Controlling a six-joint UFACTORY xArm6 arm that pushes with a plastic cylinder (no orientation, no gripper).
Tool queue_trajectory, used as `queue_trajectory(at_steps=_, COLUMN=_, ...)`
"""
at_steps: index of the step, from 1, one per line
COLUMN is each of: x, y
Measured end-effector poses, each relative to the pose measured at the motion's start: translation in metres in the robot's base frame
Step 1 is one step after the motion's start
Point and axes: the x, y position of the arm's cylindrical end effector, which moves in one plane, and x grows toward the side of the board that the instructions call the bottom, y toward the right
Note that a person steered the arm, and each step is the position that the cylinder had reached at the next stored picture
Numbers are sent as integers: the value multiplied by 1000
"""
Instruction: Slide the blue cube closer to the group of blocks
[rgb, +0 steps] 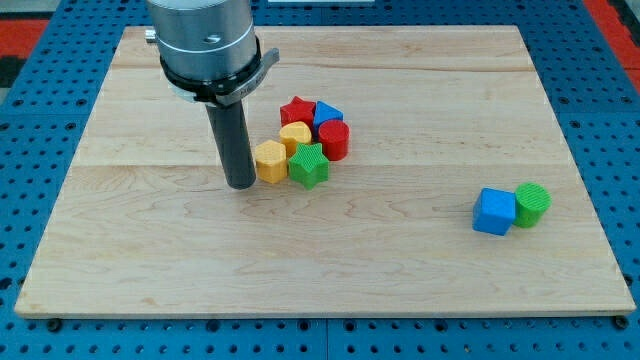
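Observation:
The blue cube (493, 211) lies at the view's right, touching a green cylinder (533, 204) on its right side. The group of blocks sits near the board's middle: a red star (295, 110), a blue block (328, 115), a yellow block (296, 135), a red cylinder (333, 139), a yellow hexagon (270, 161) and a green star (309, 165). My tip (241, 184) rests on the board just left of the yellow hexagon, close to it. The tip is far to the left of the blue cube.
The wooden board (150, 250) lies on a blue perforated table (40, 60). The arm's grey body (205, 40) hangs over the board's top left part.

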Motion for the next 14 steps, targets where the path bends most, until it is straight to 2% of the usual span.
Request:
queue_trajectory(at_steps=2, x=-6, y=17)
queue_trajectory(at_steps=3, x=-10, y=8)
queue_trajectory(at_steps=4, x=19, y=-19)
queue_trajectory(at_steps=6, x=115, y=148)
queue_trajectory(at_steps=8, x=115, y=397)
queue_trajectory(at_steps=9, x=112, y=436)
queue_trajectory(at_steps=10, x=108, y=427)
queue_trajectory(at_steps=12, x=45, y=404)
queue_trajectory(at_steps=14, x=45, y=299)
